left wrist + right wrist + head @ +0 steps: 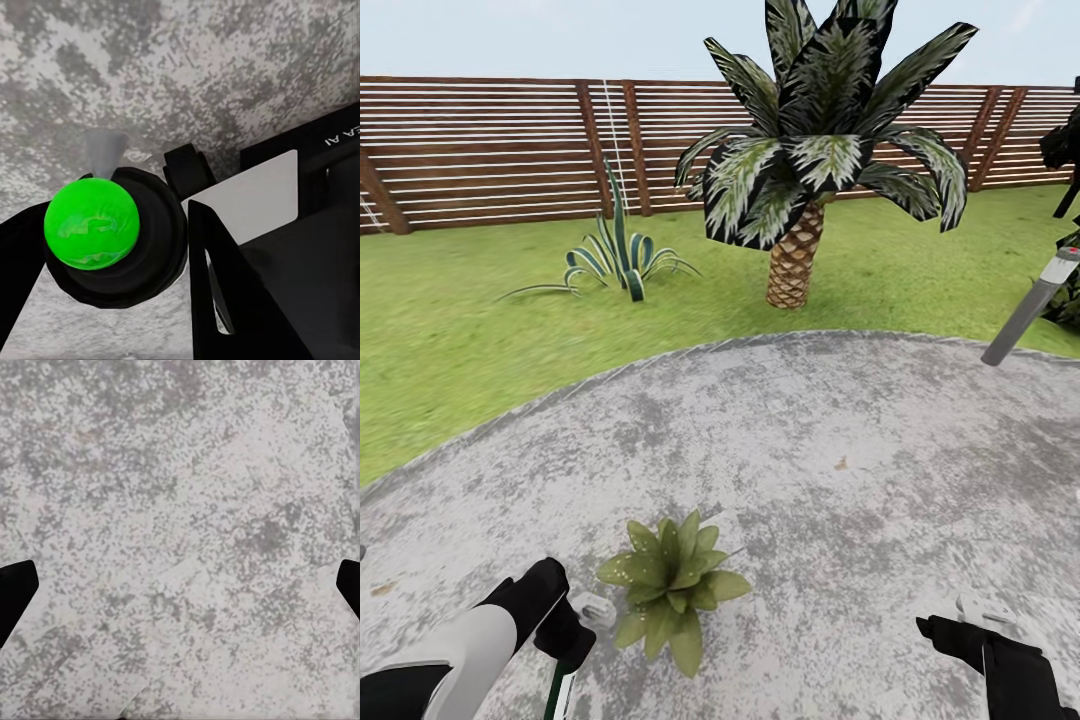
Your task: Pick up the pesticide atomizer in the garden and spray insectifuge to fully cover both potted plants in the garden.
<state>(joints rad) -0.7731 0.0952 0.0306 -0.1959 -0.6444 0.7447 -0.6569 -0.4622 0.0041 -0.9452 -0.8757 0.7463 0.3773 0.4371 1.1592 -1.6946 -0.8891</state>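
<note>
Left gripper [572,628]: closed around the pesticide atomizer [154,251], dark round body, glossy green ball, grey cone nozzle.
Potted plant [670,582]: just beside the left jaws, towards the robot's right; low rosette, broad pointed leaves.
Nearer arm: left.
Right gripper [963,626]: wide open, empty.
Patio [180,510]: mottled grey, rough.

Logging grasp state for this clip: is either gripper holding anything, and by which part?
The left gripper appears to clamp the atomizer around its dark round end. The right gripper is open and empty.
</note>
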